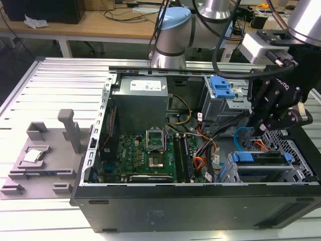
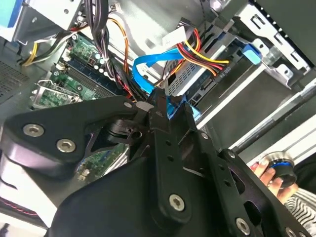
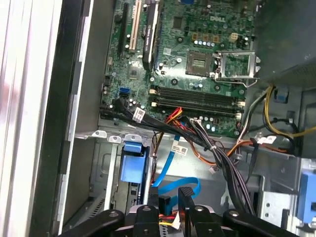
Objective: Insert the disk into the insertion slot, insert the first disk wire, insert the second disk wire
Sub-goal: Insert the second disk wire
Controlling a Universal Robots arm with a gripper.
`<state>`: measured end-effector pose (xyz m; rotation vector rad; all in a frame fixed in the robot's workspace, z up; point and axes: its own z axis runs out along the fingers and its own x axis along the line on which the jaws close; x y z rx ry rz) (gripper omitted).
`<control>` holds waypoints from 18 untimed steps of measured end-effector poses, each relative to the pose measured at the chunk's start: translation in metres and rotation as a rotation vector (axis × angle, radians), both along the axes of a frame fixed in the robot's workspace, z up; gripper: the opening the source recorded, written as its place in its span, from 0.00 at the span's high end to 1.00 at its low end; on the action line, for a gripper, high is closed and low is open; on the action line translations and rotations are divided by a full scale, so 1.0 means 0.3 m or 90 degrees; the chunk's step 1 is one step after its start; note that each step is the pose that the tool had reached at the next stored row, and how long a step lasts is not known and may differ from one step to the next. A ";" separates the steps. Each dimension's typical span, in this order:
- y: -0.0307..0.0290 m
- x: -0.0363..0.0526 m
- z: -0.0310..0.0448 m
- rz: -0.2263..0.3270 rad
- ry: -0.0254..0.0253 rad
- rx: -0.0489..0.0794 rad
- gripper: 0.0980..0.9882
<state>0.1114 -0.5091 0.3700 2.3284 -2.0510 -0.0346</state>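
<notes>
The hand (image 1: pixel 257 129) is open at the plug of the flat blue wire (image 1: pixel 239 134), just above the disk (image 1: pixel 263 159). The blue-framed disk sits in the insertion slot (image 1: pixel 297 143) at the lower right of the exterior view. The main risk, as I judge it, is that the glossy, springy ribbon twists the plug off-line. It could then scrape the slot's perforated sheet-metal walls or snag the bundled red and yellow leads (image 2: pixel 212 57).
</notes>
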 end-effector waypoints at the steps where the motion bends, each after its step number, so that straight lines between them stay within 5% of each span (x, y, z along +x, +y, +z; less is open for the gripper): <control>1: 0.001 0.000 -0.005 0.008 0.0000 -0.001 0.77; 18: 0.001 0.000 -0.008 0.013 0.0000 -0.005 0.87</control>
